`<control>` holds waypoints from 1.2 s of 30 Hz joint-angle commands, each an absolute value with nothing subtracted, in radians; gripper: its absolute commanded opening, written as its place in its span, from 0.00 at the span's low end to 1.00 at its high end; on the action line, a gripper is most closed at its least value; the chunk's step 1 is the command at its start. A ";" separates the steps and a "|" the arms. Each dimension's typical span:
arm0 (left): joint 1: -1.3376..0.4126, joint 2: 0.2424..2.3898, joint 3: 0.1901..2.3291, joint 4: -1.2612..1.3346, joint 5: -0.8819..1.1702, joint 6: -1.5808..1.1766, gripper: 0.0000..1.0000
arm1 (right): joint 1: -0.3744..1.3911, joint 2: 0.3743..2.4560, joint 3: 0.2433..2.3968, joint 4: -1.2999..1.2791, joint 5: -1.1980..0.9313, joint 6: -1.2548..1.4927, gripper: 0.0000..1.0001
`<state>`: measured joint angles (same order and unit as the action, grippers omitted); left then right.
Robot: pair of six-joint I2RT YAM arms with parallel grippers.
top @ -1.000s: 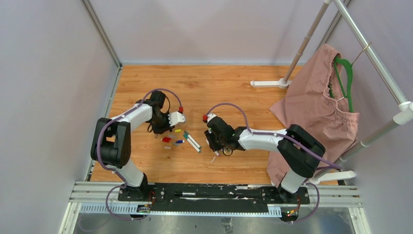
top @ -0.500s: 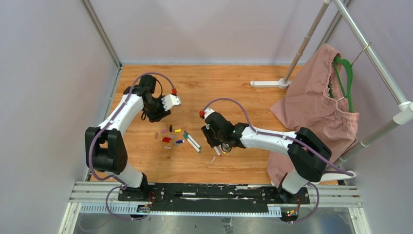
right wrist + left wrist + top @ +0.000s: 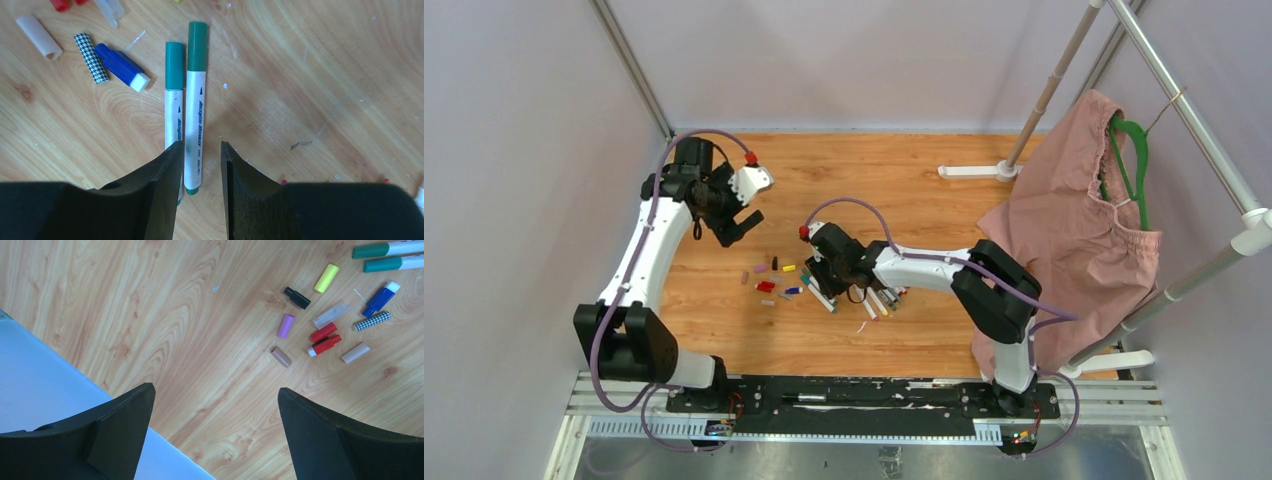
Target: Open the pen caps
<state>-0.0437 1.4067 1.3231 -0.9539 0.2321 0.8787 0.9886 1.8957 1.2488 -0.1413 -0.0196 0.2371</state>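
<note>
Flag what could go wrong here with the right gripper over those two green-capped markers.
1. The right gripper hangs with narrow jaws over two green-capped markers lying side by side; one finger may land on the neighbour, pinching both or flicking one away.
2. The loose caps lie close beside them and could get scattered.

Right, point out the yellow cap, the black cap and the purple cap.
yellow cap (image 3: 326,278): left wrist view, middle of its side.
black cap (image 3: 297,297): left wrist view, middle of its body.
purple cap (image 3: 286,325): left wrist view, middle of its side.

Loose caps (image 3: 765,286) lie left of two side-by-side markers (image 3: 821,292)
</note>
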 commanded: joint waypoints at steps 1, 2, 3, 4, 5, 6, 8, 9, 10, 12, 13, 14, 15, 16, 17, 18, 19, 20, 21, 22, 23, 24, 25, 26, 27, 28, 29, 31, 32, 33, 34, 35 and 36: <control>-0.031 1.364 1.361 -0.979 0.219 0.815 1.00 | 1.003 1.923 1.279 -0.175 -0.050 0.222 0.38; -0.030 1.358 1.367 -0.979 0.210 0.810 1.00 | 1.005 1.928 1.278 -0.174 -0.050 0.221 0.38; -0.029 1.353 1.373 -0.978 0.198 0.805 1.00 | 1.005 1.933 1.276 -0.173 -0.049 0.221 0.38; -0.028 1.350 1.381 -0.977 0.185 0.801 1.00 | 1.005 1.937 1.272 -0.172 -0.047 0.222 0.38; -0.027 1.348 1.389 -0.977 0.172 0.797 1.00 | 1.005 1.941 1.267 -0.170 -0.044 0.222 0.38; -0.024 1.344 1.396 -0.977 0.162 0.796 1.00 | 1.005 1.944 1.261 -0.167 -0.041 0.222 0.37; -0.016 1.340 1.410 -0.977 0.149 0.794 1.00 | 1.005 1.952 1.248 -0.159 -0.034 0.222 0.37; -0.007 1.336 1.416 -0.977 0.150 0.799 1.00 | 1.005 1.956 1.241 -0.156 -0.027 0.220 0.36; -0.004 1.332 1.421 -0.976 0.158 0.809 1.00 | 1.005 1.962 1.236 -0.154 -0.020 0.217 0.36; 0.049 1.326 1.427 -0.973 0.203 0.834 1.00 | 1.007 1.970 1.228 -0.154 -0.002 0.207 0.36; 0.069 1.322 1.427 -0.973 0.231 0.849 1.00 | 1.006 1.973 1.221 -0.155 -0.001 0.202 0.34; 0.080 1.317 1.425 -0.974 0.256 0.873 1.00 | 1.006 1.973 1.216 -0.153 0.032 0.195 0.28; 0.082 1.305 1.419 -0.974 0.276 0.890 1.00 | 1.007 1.973 1.212 -0.153 0.039 0.189 0.22; 0.082 1.293 1.407 -0.974 0.301 0.908 1.00 | 1.006 1.967 1.208 -0.151 0.043 0.186 0.15; 0.082 1.277 1.390 -0.974 0.334 0.923 1.00 | 1.007 1.962 1.206 -0.152 0.048 0.183 0.08; 0.082 1.263 1.372 -0.973 0.383 0.938 1.00 | 1.004 1.954 1.204 -0.154 0.052 0.181 0.01; 0.081 1.250 1.353 -0.974 0.417 0.954 0.99 | 1.003 1.945 1.204 -0.155 0.053 0.181 0.00; 0.080 1.240 1.336 -0.975 0.444 0.970 0.99 | 1.001 1.933 1.204 -0.157 0.052 0.180 0.00; 0.075 1.232 1.318 -0.976 0.460 0.983 1.00 | 0.998 1.920 1.204 -0.159 0.051 0.177 0.00; 0.066 1.229 1.301 -0.982 0.467 1.000 1.00 | 0.995 1.905 1.204 -0.162 0.049 0.173 0.00; 0.053 1.226 1.288 -0.989 0.468 1.027 1.00 | 0.991 1.888 1.205 -0.163 0.045 0.173 0.00; 0.041 1.219 1.275 -0.991 0.475 1.038 1.00 | 0.986 1.870 1.206 -0.167 0.035 0.173 0.00; 0.033 1.210 1.260 -0.991 0.495 1.047 1.00 | 0.976 1.848 1.206 -0.169 0.020 0.178 0.00; 0.027 1.195 1.245 -0.989 0.522 1.061 1.00 | 0.965 1.823 1.205 -0.171 -0.004 0.185 0.00; 0.020 1.179 1.218 -0.989 0.552 1.079 1.00 | 0.951 1.799 1.204 -0.173 -0.050 0.195 0.00; 0.012 1.162 1.193 -0.989 0.580 1.105 1.00 | 0.928 1.766 1.204 -0.175 -0.115 0.205 0.00; -0.005 1.144 1.167 -0.988 0.600 1.141 1.00 | 0.912 1.744 1.207 -0.181 -0.155 0.218 0.00; -0.070 1.098 1.106 -0.989 0.589 1.224 1.00 | 0.878 1.716 1.218 -0.205 -0.279 0.244 0.00; -0.111 1.077 1.078 -0.989 0.564 1.263 1.00 | 0.866 1.706 1.227 -0.224 -0.337 0.257 0.00; -0.151 1.057 1.053 -0.989 0.537 1.296 1.00 | 0.856 1.698 1.235 -0.244 -0.388 0.269 0.00; -0.193 1.039 1.034 -0.989 0.514 1.329 1.00 | 0.849 1.691 1.242 -0.260 -0.446 0.281 0.00; -0.230 1.022 1.020 -0.989 0.502 1.353 1.00 | 0.846 1.685 1.244 -0.271 -0.496 0.289 0.00; -0.260 1.008 1.015 -0.988 0.504 1.373 1.00 | 0.844 1.677 1.247 -0.280 -0.559 0.296 0.00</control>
